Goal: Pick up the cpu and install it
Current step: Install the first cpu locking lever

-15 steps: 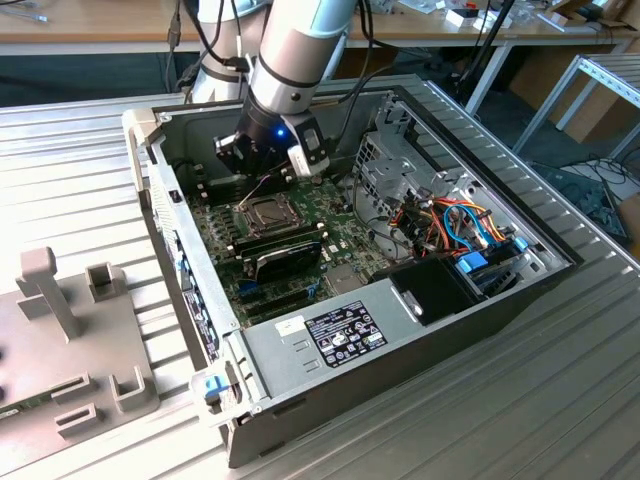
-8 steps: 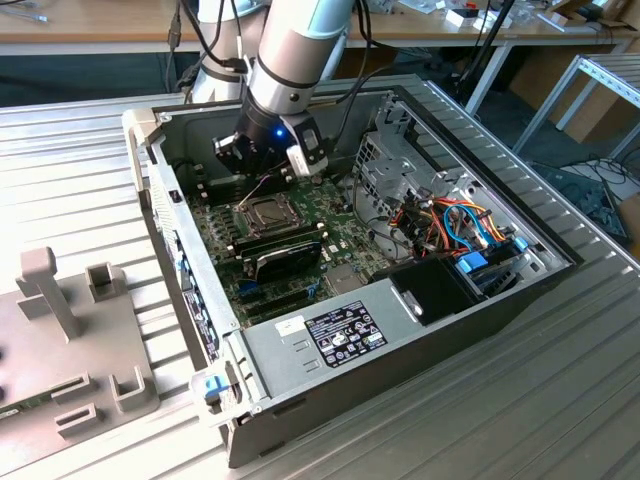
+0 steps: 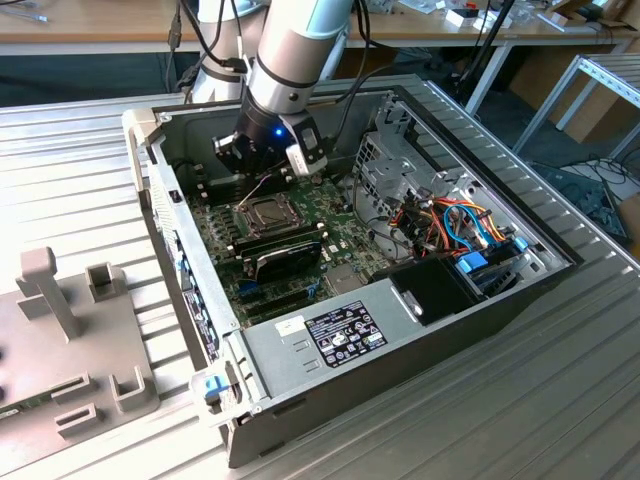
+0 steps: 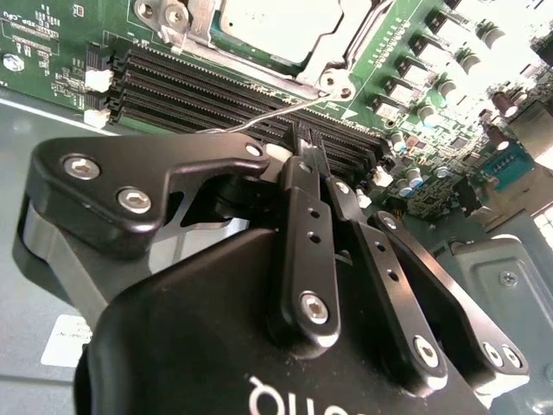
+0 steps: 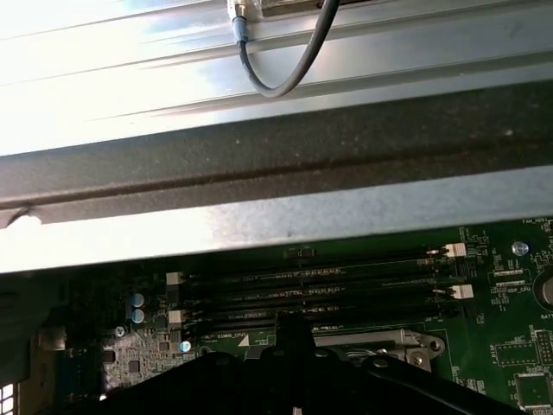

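The cpu (image 4: 275, 24), a flat square with a dull silver top, lies in its socket on the green motherboard, framed by the shiny retention frame (image 4: 321, 69). In the exterior view the cpu (image 3: 263, 212) sits mid-board inside the open case. My gripper (image 4: 304, 138) is shut, its two black fingers pressed together with nothing seen between them. Its tips hover over the black memory slots (image 4: 216, 82), beside the socket and close to the thin wire lever (image 4: 259, 116). From outside, the gripper (image 3: 265, 178) hangs just behind the socket. The fingertips (image 5: 289, 327) also show in the first wrist view.
The open computer case (image 3: 300, 345) lies on a ribbed metal table. A black card (image 3: 285, 255) stands in front of the socket. A drive cage and coloured cables (image 3: 450, 225) fill the exterior view's right. A grey fixture (image 3: 60, 320) stands outside on the left. The case wall (image 5: 276, 156) is close behind the slots.
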